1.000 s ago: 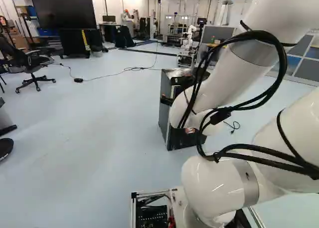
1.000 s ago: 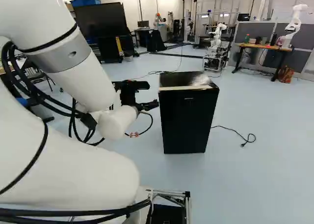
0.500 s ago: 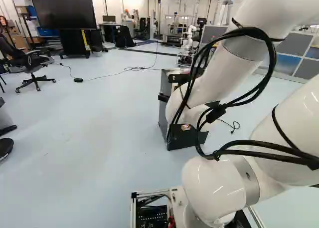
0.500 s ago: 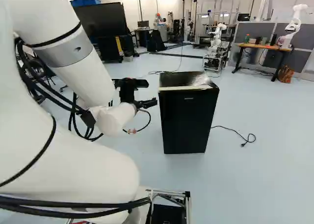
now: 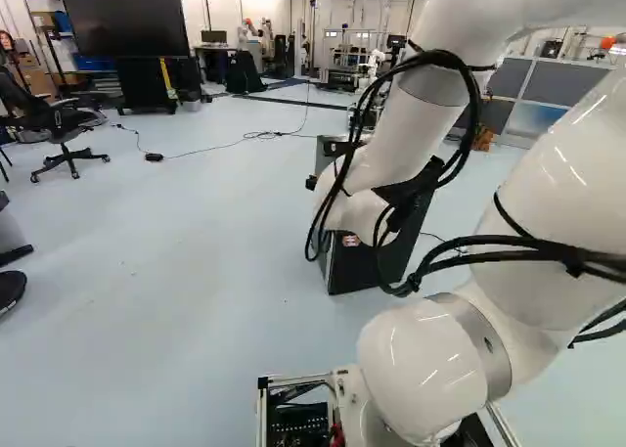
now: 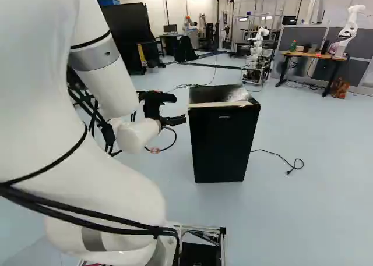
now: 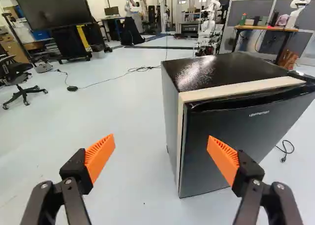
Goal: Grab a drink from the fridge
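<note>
My gripper [image 6: 177,120] is beside the black fridge [image 6: 222,144] in the right base view, level with the upper part of its door. The wrist view shows the gripper [image 7: 161,142] open, with nothing between its orange pads [image 7: 100,156]. One finger overlaps the door front of the fridge [image 7: 221,146] in that view; the other has floor behind it. Whether that finger touches the door I cannot tell. The fridge door is closed, a pale strip running along its top and side edge. No drink is visible. In the left base view my arm partly hides the fridge [image 5: 391,251].
A cable with a plug [image 6: 296,163] lies on the floor beside the fridge. Farther back are a large screen [image 5: 124,22], an office chair [image 5: 61,134] and a wooden-topped table [image 6: 315,56]. Another robot [image 6: 348,30] stands by that table.
My arm's links have swung noticeably: leftward in the left base view, rightward in the right base view. The gripper itself has shifted only slightly beside the fridge. The base and fridge have stayed put.
</note>
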